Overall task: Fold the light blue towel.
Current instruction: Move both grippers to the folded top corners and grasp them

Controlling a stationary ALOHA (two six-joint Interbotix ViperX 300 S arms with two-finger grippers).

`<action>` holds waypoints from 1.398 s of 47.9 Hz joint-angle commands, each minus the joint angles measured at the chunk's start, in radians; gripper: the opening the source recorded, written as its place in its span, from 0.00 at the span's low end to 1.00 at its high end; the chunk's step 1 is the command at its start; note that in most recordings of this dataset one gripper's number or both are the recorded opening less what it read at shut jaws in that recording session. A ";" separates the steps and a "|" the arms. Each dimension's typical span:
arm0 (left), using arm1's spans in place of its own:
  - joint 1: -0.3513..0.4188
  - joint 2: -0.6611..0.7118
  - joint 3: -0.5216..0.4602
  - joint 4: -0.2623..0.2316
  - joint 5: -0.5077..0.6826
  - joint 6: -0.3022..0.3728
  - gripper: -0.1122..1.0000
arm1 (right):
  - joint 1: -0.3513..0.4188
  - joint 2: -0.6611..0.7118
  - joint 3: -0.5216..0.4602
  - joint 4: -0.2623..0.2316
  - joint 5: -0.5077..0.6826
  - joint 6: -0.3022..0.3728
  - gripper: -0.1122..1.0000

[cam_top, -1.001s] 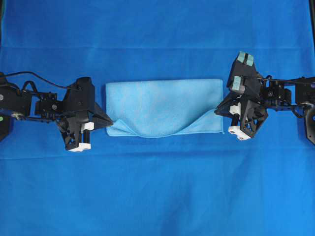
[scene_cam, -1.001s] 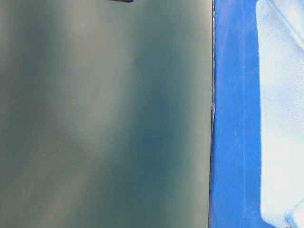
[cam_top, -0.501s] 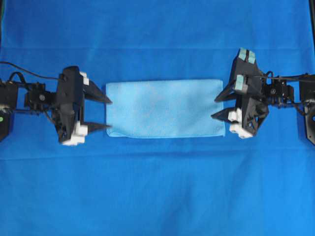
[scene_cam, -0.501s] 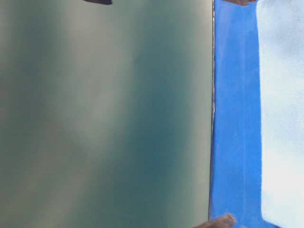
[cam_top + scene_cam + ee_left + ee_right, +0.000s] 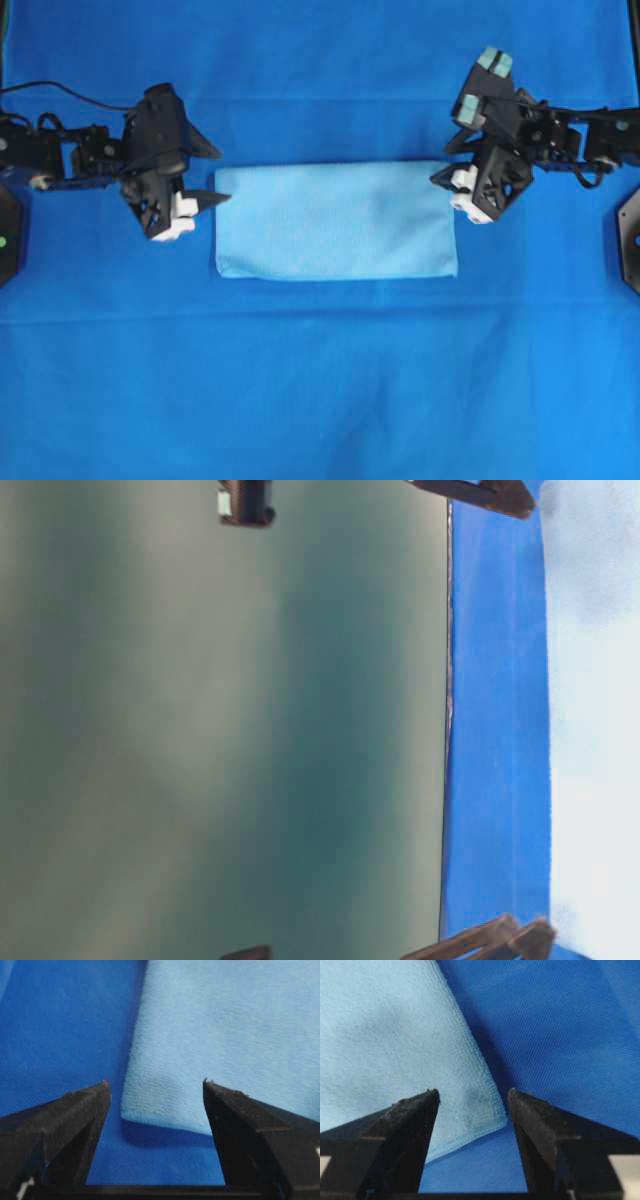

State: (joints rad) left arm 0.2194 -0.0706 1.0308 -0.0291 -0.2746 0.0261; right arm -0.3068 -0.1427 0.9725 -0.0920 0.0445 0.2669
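I saw the pale blue, soft square towel (image 5: 336,221) lying folded long, left to right, between my left hand (image 5: 205,175) and right hand (image 5: 444,165), both spread apart and empty at its far corners.

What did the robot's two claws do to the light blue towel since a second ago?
Both claws let go. The left gripper and right gripper had pinched the near corners of the towel; now they are open and have swung to its far corners. The lifted, sagging near edge dropped flat. The towel stays folded in half in the same place on the blue table cover.
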 commanded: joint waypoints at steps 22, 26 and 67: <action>0.058 0.155 -0.046 0.002 -0.040 0.000 0.63 | -0.037 0.112 -0.028 -0.017 -0.044 0.005 0.64; 0.058 0.155 -0.046 0.000 -0.021 0.000 0.52 | -0.037 0.112 -0.028 -0.018 -0.044 0.003 0.63; 0.057 -0.130 -0.129 0.002 0.376 0.000 0.14 | -0.023 -0.132 -0.052 -0.031 0.133 0.006 0.12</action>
State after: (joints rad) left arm 0.2746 -0.1120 0.9327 -0.0276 0.0368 0.0276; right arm -0.3344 -0.2010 0.9403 -0.1197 0.1427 0.2746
